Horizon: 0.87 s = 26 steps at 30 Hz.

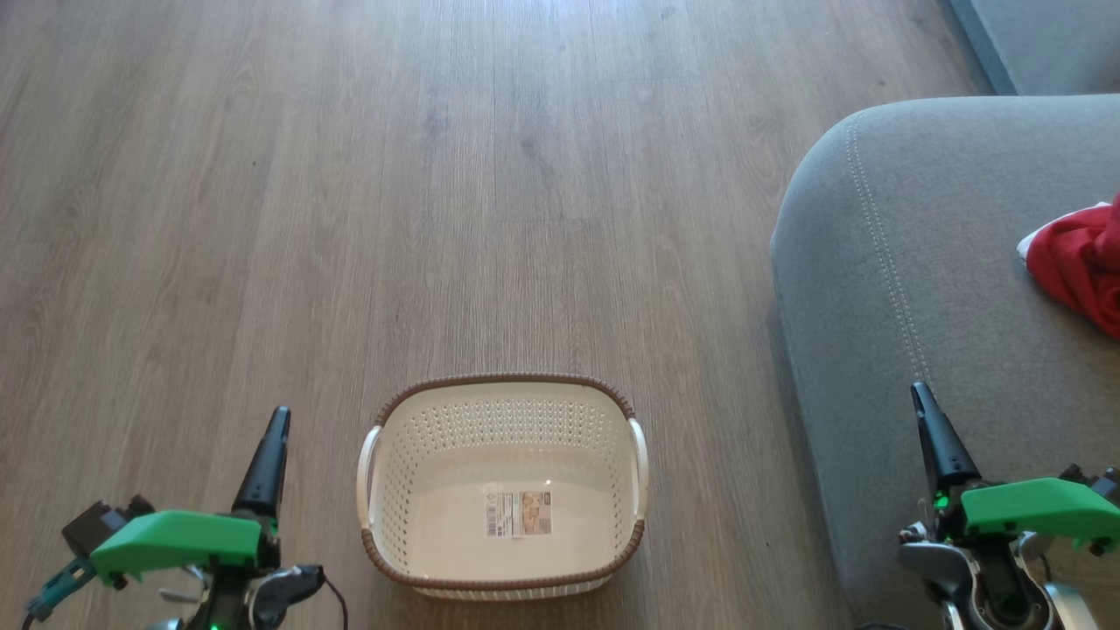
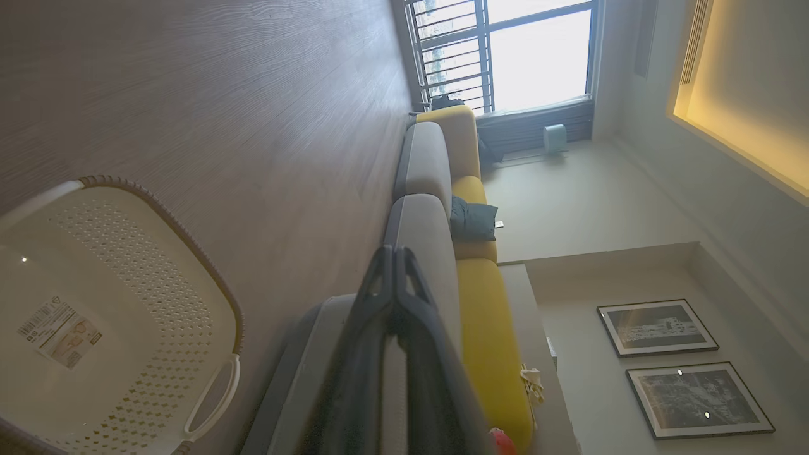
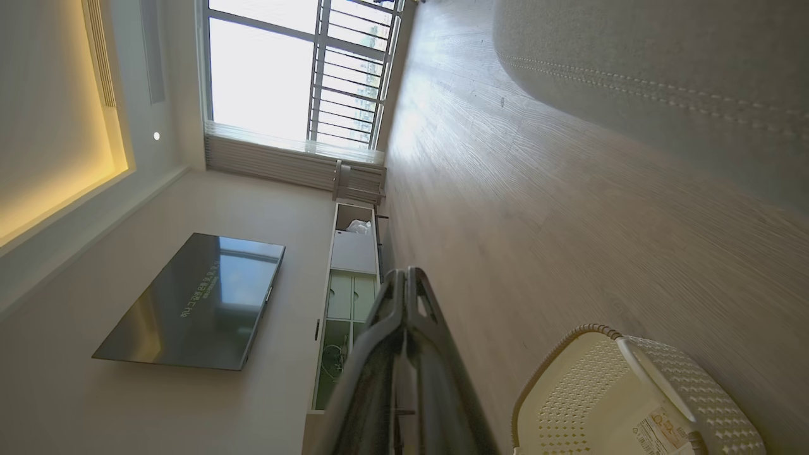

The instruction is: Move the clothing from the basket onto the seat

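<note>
The cream-white basket (image 1: pixel 503 486) with a brown rim stands on the wood floor, holding nothing but a label sticker on its floor; it also shows as basket (image 2: pixel 114 316) and basket (image 3: pixel 626 398). Red clothing (image 1: pixel 1081 267) with a white trim lies on the grey seat (image 1: pixel 919 289) at the right edge. My left gripper (image 1: pixel 280 414) is shut, off to the left of the basket, fingers together (image 2: pixel 393 253). My right gripper (image 1: pixel 917 389) is shut over the seat's front part, with nothing in it (image 3: pixel 404 273).
Wood floor (image 1: pixel 437 175) spreads ahead and to the left. A second grey cushion (image 1: pixel 1041 39) sits at the far right corner. The wrist views show a yellow and grey sofa (image 2: pixel 474 297), a window (image 3: pixel 284 69) and a wall television (image 3: pixel 196 303).
</note>
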{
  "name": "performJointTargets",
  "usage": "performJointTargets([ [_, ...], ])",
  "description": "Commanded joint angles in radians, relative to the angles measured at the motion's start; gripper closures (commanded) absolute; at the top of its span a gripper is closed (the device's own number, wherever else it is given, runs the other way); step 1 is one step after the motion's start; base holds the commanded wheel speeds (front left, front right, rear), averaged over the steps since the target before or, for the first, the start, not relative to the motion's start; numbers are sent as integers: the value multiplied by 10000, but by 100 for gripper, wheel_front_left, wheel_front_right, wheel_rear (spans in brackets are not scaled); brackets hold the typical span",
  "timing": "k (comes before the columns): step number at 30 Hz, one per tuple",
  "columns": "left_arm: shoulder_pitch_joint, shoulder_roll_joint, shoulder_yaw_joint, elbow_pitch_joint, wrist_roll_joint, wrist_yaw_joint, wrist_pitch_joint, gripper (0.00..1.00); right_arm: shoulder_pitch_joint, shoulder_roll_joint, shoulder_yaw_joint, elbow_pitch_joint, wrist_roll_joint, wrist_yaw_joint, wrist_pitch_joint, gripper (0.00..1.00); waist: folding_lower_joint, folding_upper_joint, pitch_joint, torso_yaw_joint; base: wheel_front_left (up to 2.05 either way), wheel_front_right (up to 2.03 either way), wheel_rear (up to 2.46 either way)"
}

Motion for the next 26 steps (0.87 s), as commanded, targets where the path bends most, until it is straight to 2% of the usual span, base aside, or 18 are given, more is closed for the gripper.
performJointTargets([
  [1, -521, 76, 381, -301, -234, -97, 79, 100, -617, -50, 94, -300, 262, -1, 102, 100, 0, 0, -4, 0, 0, 0, 0],
  [17, -640, 83, 658, -283, -1890, -355, 545, 100, -712, -15, -160, -194, 2009, -2, 588, 100, 0, 0, -66, -11, 0, 0, 0],
  [26, -640, 83, 658, -283, -1890, -355, 545, 100, -714, 7, -190, -192, 1984, -2, 612, 100, 0, 0, -66, -11, 0, 0, 0],
])
